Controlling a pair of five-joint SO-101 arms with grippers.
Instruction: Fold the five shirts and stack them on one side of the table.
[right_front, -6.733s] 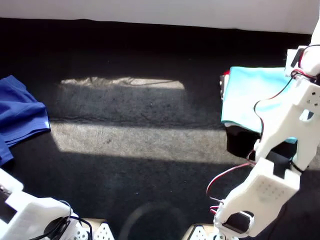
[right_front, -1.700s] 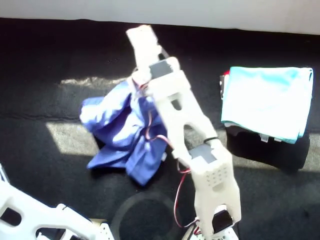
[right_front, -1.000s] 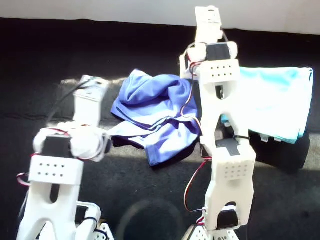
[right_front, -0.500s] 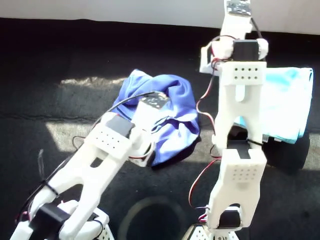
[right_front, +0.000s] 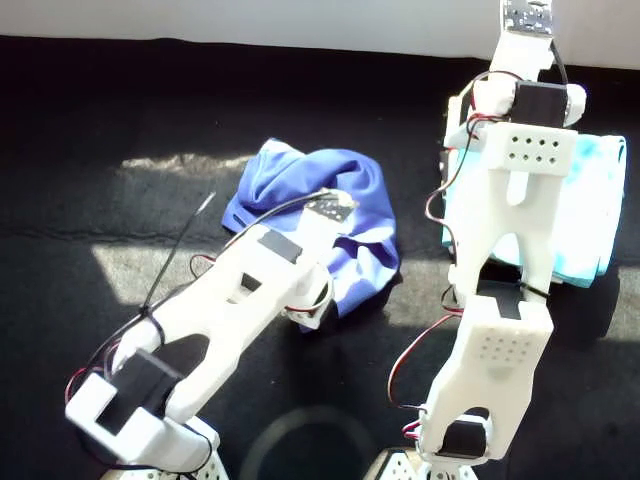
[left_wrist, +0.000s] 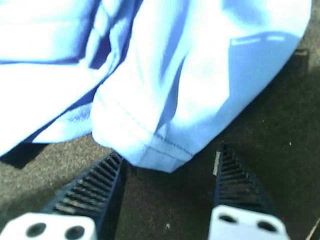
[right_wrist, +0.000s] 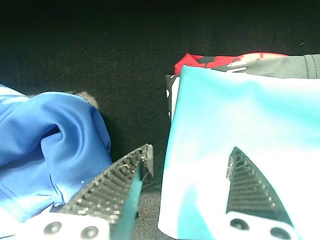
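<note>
A crumpled blue shirt (right_front: 310, 195) lies mid-table. The left arm stretches from the near left corner to the shirt's near edge. In the left wrist view my left gripper (left_wrist: 170, 152) is open and low over the cloth, and a folded hem of the blue shirt (left_wrist: 165, 100) lies between its fingertips, ungripped. A pile of folded shirts with a light cyan shirt (right_front: 590, 195) on top sits at the right. My right gripper (right_wrist: 191, 150) is open and empty, raised over the gap between the cyan shirt (right_wrist: 240, 110) and the blue shirt (right_wrist: 50, 140).
The table wears a black cloth (right_front: 120, 110) crossed by a band of sunlight. Red (right_wrist: 215, 59) and grey (right_wrist: 295, 65) shirts peek from under the cyan one. The right arm (right_front: 510, 250) stands tall beside the pile. A white wall edge (right_front: 250, 20) runs along the back.
The right arm brought the blue shirt from the left edge to mid-table, let it go and swung right toward the pile. The left arm came in to the shirt's near edge.
</note>
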